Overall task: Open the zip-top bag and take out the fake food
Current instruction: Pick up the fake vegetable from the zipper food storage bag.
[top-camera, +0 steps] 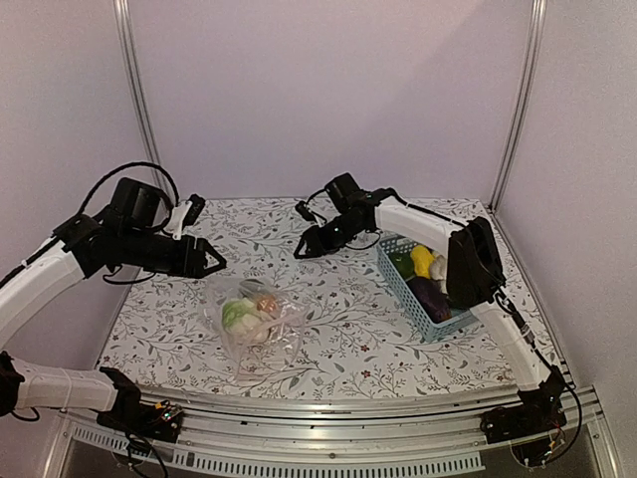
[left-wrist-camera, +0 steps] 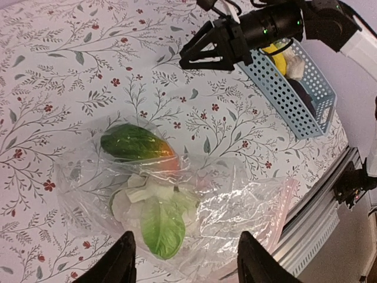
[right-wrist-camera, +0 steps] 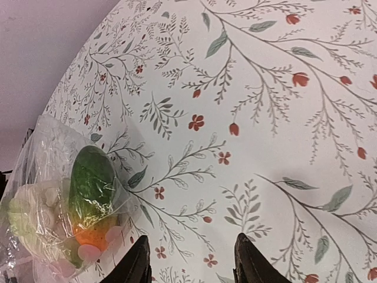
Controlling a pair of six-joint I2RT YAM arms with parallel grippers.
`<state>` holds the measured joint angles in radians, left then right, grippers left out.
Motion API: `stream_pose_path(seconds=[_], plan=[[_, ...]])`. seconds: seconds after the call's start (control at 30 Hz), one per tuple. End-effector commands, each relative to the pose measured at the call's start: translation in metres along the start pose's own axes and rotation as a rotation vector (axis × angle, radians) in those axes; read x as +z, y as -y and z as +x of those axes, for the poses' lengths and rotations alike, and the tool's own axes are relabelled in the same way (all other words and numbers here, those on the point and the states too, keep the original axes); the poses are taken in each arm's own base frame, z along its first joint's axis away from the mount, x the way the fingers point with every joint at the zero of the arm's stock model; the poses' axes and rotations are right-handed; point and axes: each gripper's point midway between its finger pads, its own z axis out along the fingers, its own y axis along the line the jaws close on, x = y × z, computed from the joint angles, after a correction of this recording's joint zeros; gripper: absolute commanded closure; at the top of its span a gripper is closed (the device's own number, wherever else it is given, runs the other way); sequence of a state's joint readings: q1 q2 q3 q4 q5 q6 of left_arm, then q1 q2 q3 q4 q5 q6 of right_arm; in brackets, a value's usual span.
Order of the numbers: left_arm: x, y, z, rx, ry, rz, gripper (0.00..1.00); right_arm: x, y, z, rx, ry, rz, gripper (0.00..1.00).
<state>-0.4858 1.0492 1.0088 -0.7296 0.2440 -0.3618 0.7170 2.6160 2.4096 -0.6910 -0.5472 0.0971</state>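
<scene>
Left wrist view, zip-top bag [left-wrist-camera: 230,206] just ahead of spread left fingers [left-wrist-camera: 118,265], right fingers [right-wrist-camera: 253,259] spread, well apart

soft, even, pinkish light, faint shadows, mild glare on the zip-top bag [left-wrist-camera: 235,200]

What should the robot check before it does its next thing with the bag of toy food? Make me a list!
1. Left gripper open with nothing in it: ok.
2. Right gripper open with nothing in it: ok.
3. Zip-top bag lying on the table with nothing on top: ok.
4. Left gripper right above the bag: ok.
5. Bag's zip open: cannot tell, the plastic is too crinkly.
6. Fake food out of the bag: not ok, green, white and orange pieces are inside.
</scene>
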Motion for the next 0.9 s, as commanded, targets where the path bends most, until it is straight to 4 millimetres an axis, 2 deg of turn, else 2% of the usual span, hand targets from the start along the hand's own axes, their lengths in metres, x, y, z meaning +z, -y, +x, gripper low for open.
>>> stream_pose_path(seconds=[0.0, 0.07, 0.1, 0.13, 0.2, 0.27, 0.3, 0.33, 0.47, 0.57, 0.63, 0.77, 0.87], plan=[[0.001, -0.015, 0.015, 0.078, -0.086, -0.133, 0.43, -0.07, -0.008, -0.023, -0.015, 0.054, -0.014, 0.53], [0.005, -0.032, 0.006, 0.067, -0.073, -0.222, 0.38, -0.1, -0.015, -0.017, -0.054, 0.071, -0.003, 0.53], [0.011, -0.036, 0.001, 0.05, -0.069, -0.224, 0.36, -0.121, -0.027, -0.007, -0.084, 0.077, 0.003, 0.53], [0.017, -0.04, -0.005, 0.03, -0.068, -0.215, 0.35, -0.129, -0.034, 0.006, -0.119, 0.075, -0.002, 0.52], [0.033, -0.053, -0.018, -0.012, -0.086, -0.221, 0.36, -0.17, -0.07, 0.016, -0.195, 0.124, -0.046, 0.52], [0.05, -0.066, -0.027, -0.01, -0.132, -0.261, 0.36, -0.184, -0.098, 0.043, -0.232, 0.107, -0.114, 0.52], [0.062, -0.075, -0.029, -0.01, -0.163, -0.288, 0.36, -0.183, -0.11, 0.061, -0.253, 0.082, -0.146, 0.52], [0.069, -0.083, -0.033, -0.016, -0.177, -0.311, 0.36, -0.19, -0.129, 0.075, -0.294, 0.072, -0.173, 0.53], [0.098, -0.108, -0.045, -0.089, -0.196, -0.328, 0.36, -0.177, -0.183, 0.146, -0.522, -0.102, -0.257, 0.55], [0.116, -0.123, -0.046, -0.14, -0.203, -0.334, 0.37, -0.163, -0.215, 0.174, -0.665, -0.176, -0.303, 0.58], [0.124, -0.134, -0.041, -0.169, -0.217, -0.339, 0.37, -0.154, -0.233, 0.18, -0.732, -0.197, -0.315, 0.59], [0.134, -0.146, -0.026, -0.214, -0.231, -0.329, 0.37, -0.121, -0.254, 0.188, -0.845, -0.254, -0.274, 0.62], [0.143, -0.149, -0.013, -0.231, -0.265, -0.318, 0.38, -0.09, -0.252, 0.184, -0.854, -0.286, -0.238, 0.64]])
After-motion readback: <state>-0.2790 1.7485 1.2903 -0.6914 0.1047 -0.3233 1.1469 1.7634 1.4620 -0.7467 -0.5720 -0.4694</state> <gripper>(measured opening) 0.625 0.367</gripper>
